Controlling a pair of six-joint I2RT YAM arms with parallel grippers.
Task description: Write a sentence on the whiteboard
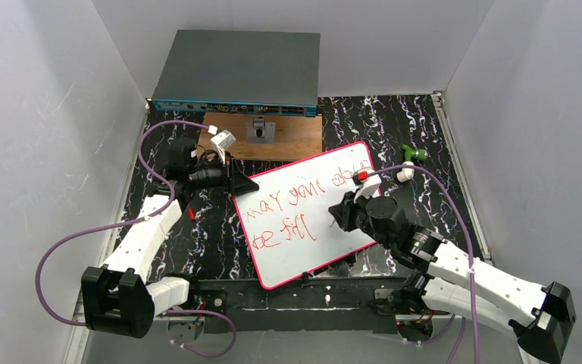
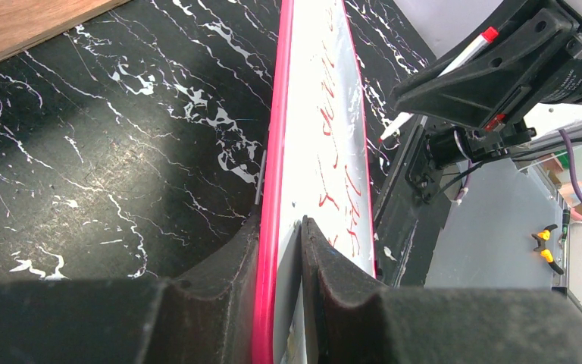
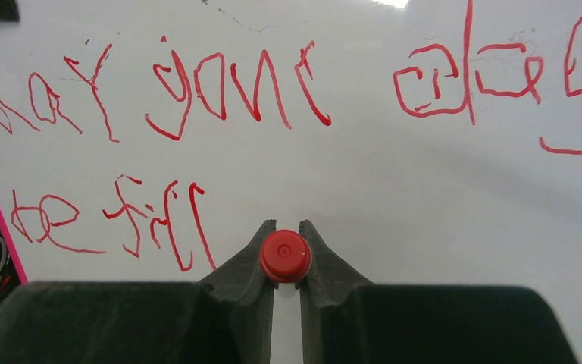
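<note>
The whiteboard [image 1: 288, 258], white with a pink-red rim, is held tilted above the black marbled table. The sentence [image 1: 295, 199] runs across it in two lines of red scrawl and also shows in the right wrist view [image 3: 197, 83]. My left gripper [image 1: 236, 182] is shut on the whiteboard's left rim [image 2: 276, 189], one finger on each face. My right gripper [image 1: 342, 212] is over the board, shut on a white marker whose red end [image 3: 285, 255] sits between the fingers. The marker [image 2: 432, 83] points down at the board, right of the second line.
A grey network switch [image 1: 236, 72] stands at the back, with a brown wooden board [image 1: 295, 140] in front of it. A green object [image 1: 411, 153] and a white cap [image 1: 405, 173] lie right of the whiteboard. White walls enclose the table.
</note>
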